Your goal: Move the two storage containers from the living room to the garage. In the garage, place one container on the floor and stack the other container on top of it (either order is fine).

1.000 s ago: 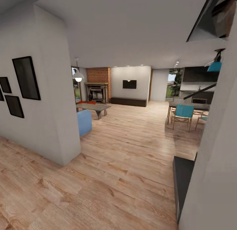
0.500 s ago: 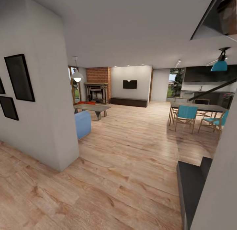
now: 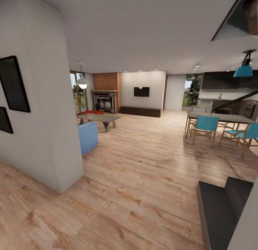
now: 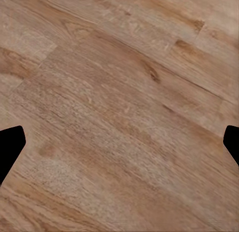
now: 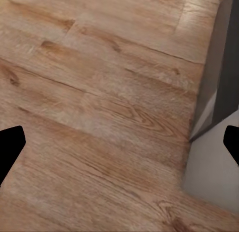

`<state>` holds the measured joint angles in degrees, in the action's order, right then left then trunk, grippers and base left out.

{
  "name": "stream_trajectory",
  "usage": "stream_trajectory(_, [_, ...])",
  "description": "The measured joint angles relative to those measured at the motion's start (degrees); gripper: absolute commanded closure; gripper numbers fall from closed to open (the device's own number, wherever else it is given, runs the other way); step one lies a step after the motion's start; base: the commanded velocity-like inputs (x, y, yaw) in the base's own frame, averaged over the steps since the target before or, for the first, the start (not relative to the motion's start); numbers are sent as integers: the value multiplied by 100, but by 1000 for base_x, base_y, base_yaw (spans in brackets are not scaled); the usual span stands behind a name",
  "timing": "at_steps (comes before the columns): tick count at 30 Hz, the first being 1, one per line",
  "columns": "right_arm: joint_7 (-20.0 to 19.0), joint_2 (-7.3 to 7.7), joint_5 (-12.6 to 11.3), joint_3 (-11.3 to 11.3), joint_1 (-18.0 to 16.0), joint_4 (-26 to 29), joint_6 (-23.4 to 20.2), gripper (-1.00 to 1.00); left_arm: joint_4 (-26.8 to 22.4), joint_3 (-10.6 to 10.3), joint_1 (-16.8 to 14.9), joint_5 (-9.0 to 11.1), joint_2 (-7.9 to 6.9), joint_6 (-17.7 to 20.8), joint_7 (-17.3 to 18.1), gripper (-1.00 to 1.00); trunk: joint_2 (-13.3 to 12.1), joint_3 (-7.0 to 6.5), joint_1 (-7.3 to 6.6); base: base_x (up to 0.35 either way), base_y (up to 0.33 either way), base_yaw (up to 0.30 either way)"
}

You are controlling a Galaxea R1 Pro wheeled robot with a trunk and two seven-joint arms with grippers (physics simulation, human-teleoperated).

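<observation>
Far ahead in the living room (image 3: 136, 99), a rust-red shape (image 3: 92, 112) shows just behind the low coffee table (image 3: 98, 118); it looks like the storage containers, too small to separate into two. The brick fireplace (image 3: 105, 99) stands behind that table. The garage is out of view. In the left wrist view my left gripper (image 4: 119, 142) is open, dark fingertips (image 4: 10, 145) wide apart over bare wood planks. My right gripper (image 5: 119, 142) is open too, fingertips (image 5: 10, 145) spread above the planks, with nothing held.
A white wall corner (image 3: 61, 135) with black frames juts in at the left, a blue seat (image 3: 88, 137) just past it. A dining table with teal chairs (image 3: 206, 125) stands at the right. A dark low unit (image 3: 218, 210) and a white wall base (image 5: 214, 172) are close on the right.
The whole head view has shifted: the left wall corner slid leftwards and more of the dining table and chairs shows at the right. The camera has moved; nothing in the room has.
</observation>
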<state>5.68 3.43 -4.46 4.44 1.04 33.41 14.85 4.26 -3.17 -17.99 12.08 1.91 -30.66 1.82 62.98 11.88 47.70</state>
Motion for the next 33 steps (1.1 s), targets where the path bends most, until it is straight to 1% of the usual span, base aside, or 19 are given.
stream_trajectory(7, [-5,-4,1,1,0,-19,0,-100,1,0,0,10,0,0,1,-100,0,0,0,324,0,0])
stream_trajectory(10, [-30,-8,0,1,0,-176,1,-100,3,0,0,9,0,0,0,-100,0,0,0,325,0,0])
stream_trajectory(15, [-39,-16,-3,-1,0,-268,1,-100,4,0,0,4,0,0,0,-100,0,0,0,324,0,0])
stream_trajectory(27, [-35,-17,-6,-9,0,-295,-1,-100,3,0,0,10,0,8,-7,-100,0,0,0,325,0,0])
stream_trajectory(29, [-37,-17,-10,-7,0,-404,-4,-100,3,0,0,9,0,8,-5,-100,0,0,0,325,0,0])
stream_trajectory(30, [-34,-16,-8,-8,0,-561,-3,-100,4,0,0,6,0,8,-7,-100,0,0,0,325,0,0])
stream_trajectory(33, [-33,-16,-11,-12,-1,-669,-6,-100,5,0,0,5,0,8,-7,-100,0,0,0,325,0,0])
